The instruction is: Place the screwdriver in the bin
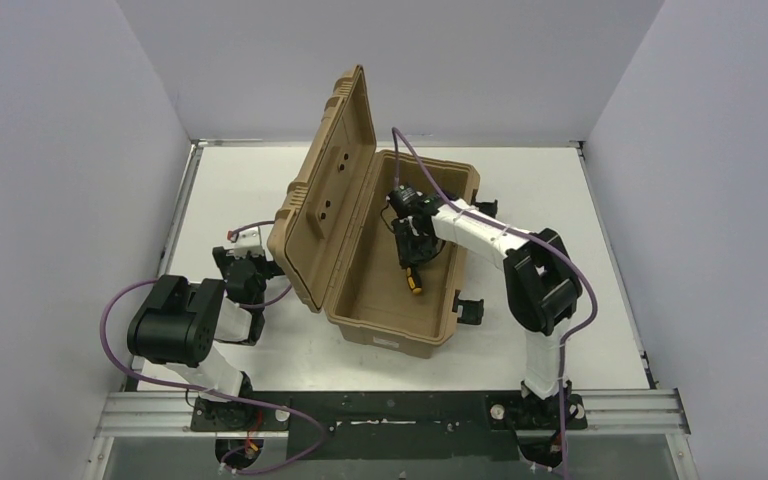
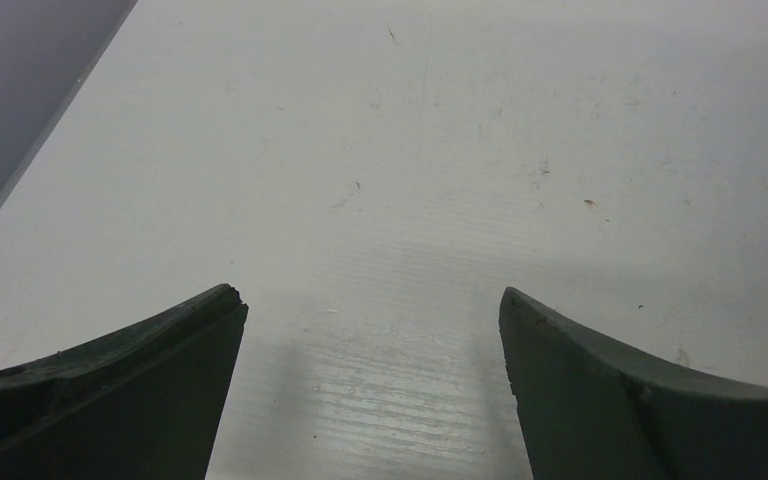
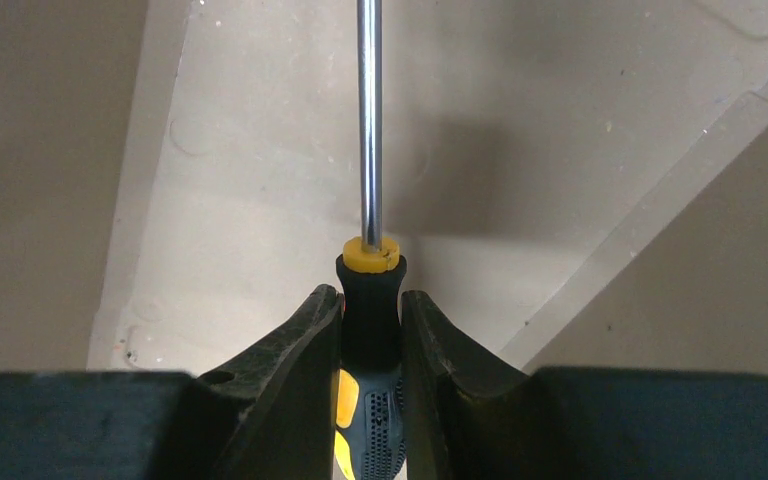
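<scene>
**Top external – screwdriver held inside open bin**

R gripper point(image 1: 412, 240) reaches in over the bin point(image 1: 390, 335) from the right side. Bin is a tan moulded plastic case, rectangular, w/ rounded corners. Its lid point(image 1: 330, 190) is hinged along the left edge and stands tilted up and open, ribbed on the outer rim, w/ a few dark holes on the inner face. Black latches point(image 1: 468, 308) sit on the right-hand wall.

Screwdriver point(image 1: 412, 270) is within the bin opening, yellow-orange butt end toward the near wall. Can't tell from this view whether it touches the floor.

Right wrist: R gripper point(image 3: 370, 305) jaws are closed on the screwdriver point(image 3: 371, 255) handle, one dark pad each side, just below the yellow collar. Handle is black w/ a dotted grip texture and a yellow patch lower down. Shaft is thin, round, bright polished metal, running straight up out of frame. Behind it is matte tan plastic, lightly speckled, w/ moulded step lines.

Left wrist: L gripper point(image 2: 371, 297) jaws are spread wide apart w/ nothing btwn them. Fingers point(image 2: 140, 380) are dark, curved and scuffed at the tips. Below is the white table point(image 2: 410, 150), faintly ribbed, w/ small scratches and specks.
</scene>
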